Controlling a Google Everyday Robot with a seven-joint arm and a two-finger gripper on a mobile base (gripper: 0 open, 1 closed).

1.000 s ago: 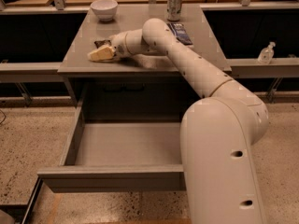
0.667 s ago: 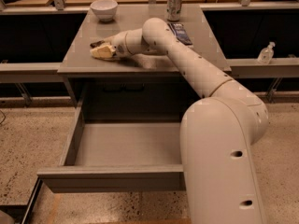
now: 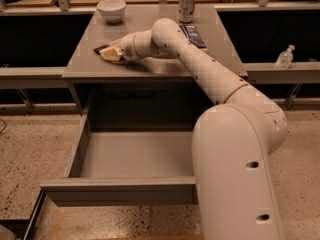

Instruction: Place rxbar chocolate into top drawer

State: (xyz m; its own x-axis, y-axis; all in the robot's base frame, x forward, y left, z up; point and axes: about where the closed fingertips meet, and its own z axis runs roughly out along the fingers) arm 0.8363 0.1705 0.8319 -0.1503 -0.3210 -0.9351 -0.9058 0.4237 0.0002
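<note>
The rxbar chocolate (image 3: 101,48) is a small dark flat bar on the left part of the grey table (image 3: 150,69); only its left end shows past my gripper's tip. My gripper (image 3: 109,53) reaches left across the tabletop and is closed on the bar, low over the surface. The top drawer (image 3: 120,156) stands pulled out below the table, with a bare grey bottom and its front panel (image 3: 117,191) nearest the camera. My arm hides the drawer's right side.
A white bowl (image 3: 111,9) stands at the table's back left, a can (image 3: 186,5) at the back middle, and a blue-and-white bag (image 3: 193,35) right of my arm. A clear bottle (image 3: 285,57) stands on the right-hand shelf. Speckled floor surrounds the drawer.
My gripper has closed at the table's left, and the dark end of the bar still shows at its tip. The drawer has not moved.
</note>
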